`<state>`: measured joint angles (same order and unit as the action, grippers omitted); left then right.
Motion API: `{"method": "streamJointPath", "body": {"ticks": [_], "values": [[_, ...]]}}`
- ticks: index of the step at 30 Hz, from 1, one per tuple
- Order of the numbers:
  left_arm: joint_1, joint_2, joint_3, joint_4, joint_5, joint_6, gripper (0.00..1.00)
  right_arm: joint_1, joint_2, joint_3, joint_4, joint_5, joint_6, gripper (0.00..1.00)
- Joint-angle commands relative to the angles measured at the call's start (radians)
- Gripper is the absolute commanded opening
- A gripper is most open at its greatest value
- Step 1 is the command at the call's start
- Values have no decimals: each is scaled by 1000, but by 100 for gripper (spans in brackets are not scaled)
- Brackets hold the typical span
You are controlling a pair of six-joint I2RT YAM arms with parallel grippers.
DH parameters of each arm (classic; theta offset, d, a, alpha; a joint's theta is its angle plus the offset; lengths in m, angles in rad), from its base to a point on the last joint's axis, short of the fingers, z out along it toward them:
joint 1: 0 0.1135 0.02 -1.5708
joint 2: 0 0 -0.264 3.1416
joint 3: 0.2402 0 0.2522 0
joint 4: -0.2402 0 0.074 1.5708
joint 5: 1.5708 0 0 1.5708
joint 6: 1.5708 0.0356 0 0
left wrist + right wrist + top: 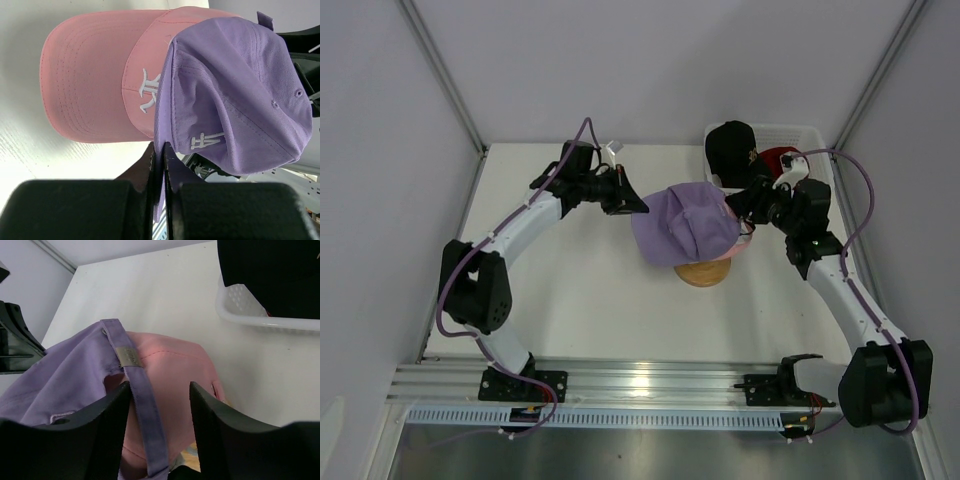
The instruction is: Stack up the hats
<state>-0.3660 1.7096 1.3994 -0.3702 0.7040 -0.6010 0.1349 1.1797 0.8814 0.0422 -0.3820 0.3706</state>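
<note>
A lavender hat (682, 225) lies tilted over a pink hat (738, 250) on the round wooden stand (703, 274). My left gripper (636, 206) is shut on the lavender hat's brim edge; in the left wrist view the gripper (162, 148) pinches that brim, with the lavender hat (235, 95) to the right and the pink hat (95, 80) behind. My right gripper (746, 210) stands open at the hats' back. In its wrist view the gripper (159, 388) straddles the lavender back strap (142, 405), which runs along one finger, over the pink hat (175, 370).
A white mesh basket (806, 132) at the back right holds a black hat (730, 148) and a red hat (776, 160). The right wrist view shows the basket (240, 310) and black hat (270, 275) close on the right. Frame posts rise at both back corners.
</note>
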Motion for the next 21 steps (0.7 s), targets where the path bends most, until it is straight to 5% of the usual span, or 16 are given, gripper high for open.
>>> {"method": "streamJointPath", "body": {"ticks": [1,8,12,21], "values": [[16,16,35,-12,-70,52,7,6,21,47,19,23,-36,52],[16,-10,26,-16,-48,60,11,40,58,67,-11,87,-67,25],[16,-53,3,10,-8,46,12,83,64,117,-77,182,-81,0],[13,-134,-129,231,166,-140,15,88,0,301,-433,345,37,0]]}}
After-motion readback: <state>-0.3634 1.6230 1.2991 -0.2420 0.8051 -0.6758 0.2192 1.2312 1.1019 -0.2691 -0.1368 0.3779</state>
